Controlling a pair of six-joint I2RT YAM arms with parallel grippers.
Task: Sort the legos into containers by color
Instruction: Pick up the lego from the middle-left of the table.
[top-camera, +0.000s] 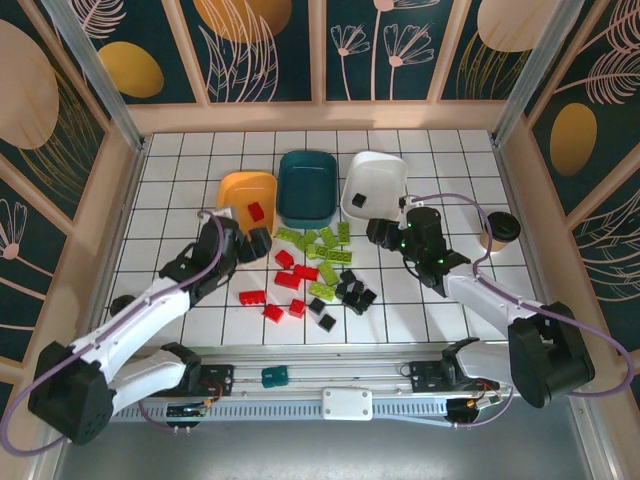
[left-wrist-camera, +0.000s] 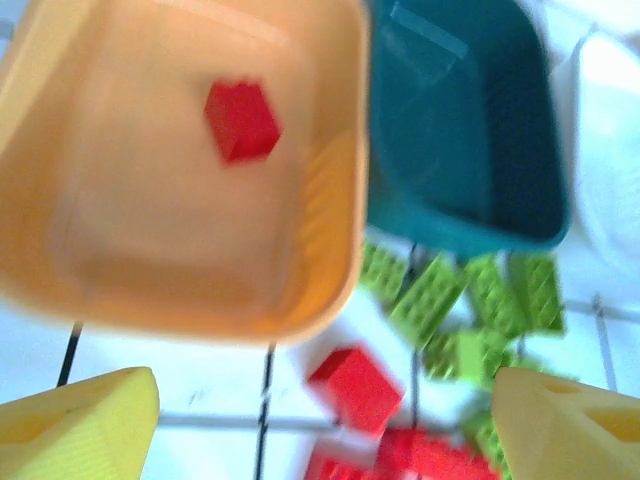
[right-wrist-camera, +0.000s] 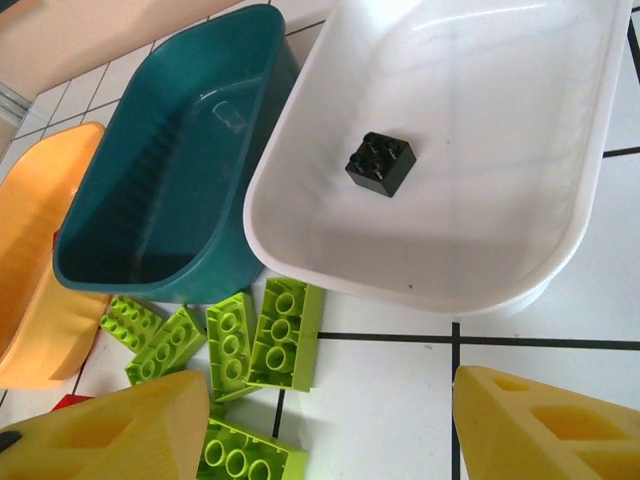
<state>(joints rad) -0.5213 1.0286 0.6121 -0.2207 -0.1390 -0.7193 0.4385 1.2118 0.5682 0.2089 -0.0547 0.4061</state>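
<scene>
Legos lie mostly loose on the table, scattered between my two grippers: lime ones nearest the trays, red toward my left, black toward my right. One red brick sits in the orange tray and one black brick in the white tray. The teal tray between them is empty, so I judge it is meant for the lime.

The three trays stand side by side just beyond the pile, which keeps each carry short. My left gripper hangs at the near rim of the orange tray, fingers spread wide with nothing between them. My right gripper hovers by the near rim of the white tray, likewise spread and empty. Each arm faces the tray on its own side, which suits splitting the work: red for the left, black for the right. By my reckoning the sorting has barely begun.
</scene>
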